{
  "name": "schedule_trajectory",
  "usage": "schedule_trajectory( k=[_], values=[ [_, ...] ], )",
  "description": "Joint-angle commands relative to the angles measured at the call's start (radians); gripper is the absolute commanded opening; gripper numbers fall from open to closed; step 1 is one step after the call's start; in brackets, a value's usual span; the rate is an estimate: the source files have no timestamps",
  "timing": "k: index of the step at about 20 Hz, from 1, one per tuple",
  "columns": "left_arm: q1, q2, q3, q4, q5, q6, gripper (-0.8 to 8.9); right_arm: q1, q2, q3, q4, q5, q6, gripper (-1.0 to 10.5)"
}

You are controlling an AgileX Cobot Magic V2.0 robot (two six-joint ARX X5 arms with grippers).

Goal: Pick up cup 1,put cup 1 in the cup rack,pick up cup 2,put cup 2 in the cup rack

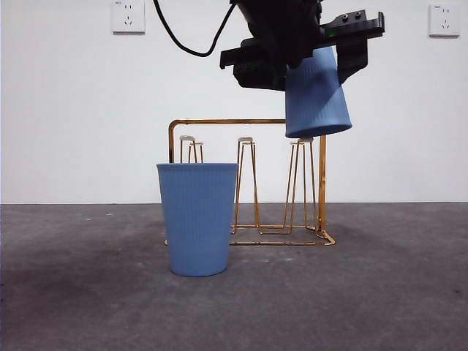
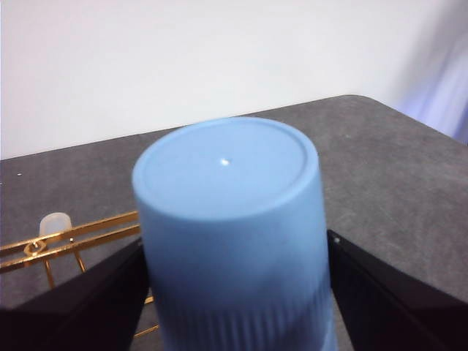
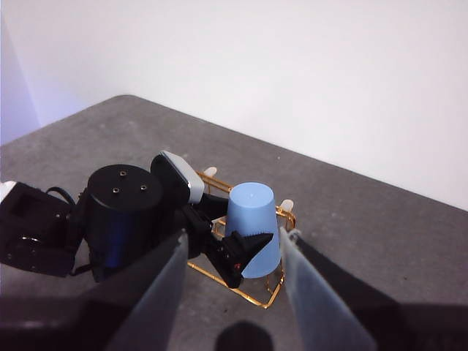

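Ribbed blue plastic cup 1 (image 1: 316, 93), tapered, inverted, clamped between black jaws of left gripper (image 2: 234, 292) just above a pale-tipped peg of the gold wire cup rack (image 1: 248, 183). Matching cup 2 (image 1: 197, 218) upright on grey table (image 1: 380, 292), before the rack. Right gripper (image 3: 230, 292) aloft, jaws apart, empty.

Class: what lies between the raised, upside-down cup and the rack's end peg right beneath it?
Nothing: in the front view the raised cup hangs over the peg, rim about touching its tip.

In the front view, the lower left part of the cup rack (image 1: 248, 183) is hidden behind the standing cup (image 1: 197, 218). The held cup's (image 2: 230, 234) rim is cut off in the left wrist view, where the rack is fairly sharp.
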Motion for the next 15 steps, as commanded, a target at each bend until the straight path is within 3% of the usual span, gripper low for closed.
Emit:
schedule_trajectory(
  k=[1,8,15],
  values=[
    [-0.011,0.031,-0.013,-0.022,-0.02,-0.011,-0.08,0.0,-0.003,-0.004,-0.002,0.001,-0.013,2.2],
    [-0.042,0.029,-0.013,-0.021,-0.063,-0.01,-0.08,0.0,-0.003,-0.004,-0.021,0.001,-0.017,2.2],
    [-0.053,0.024,0.01,-0.007,-0.099,0.045,-0.08,0.0,-0.003,-0.004,-0.048,0.0,-0.021,2.2]
  ],
)
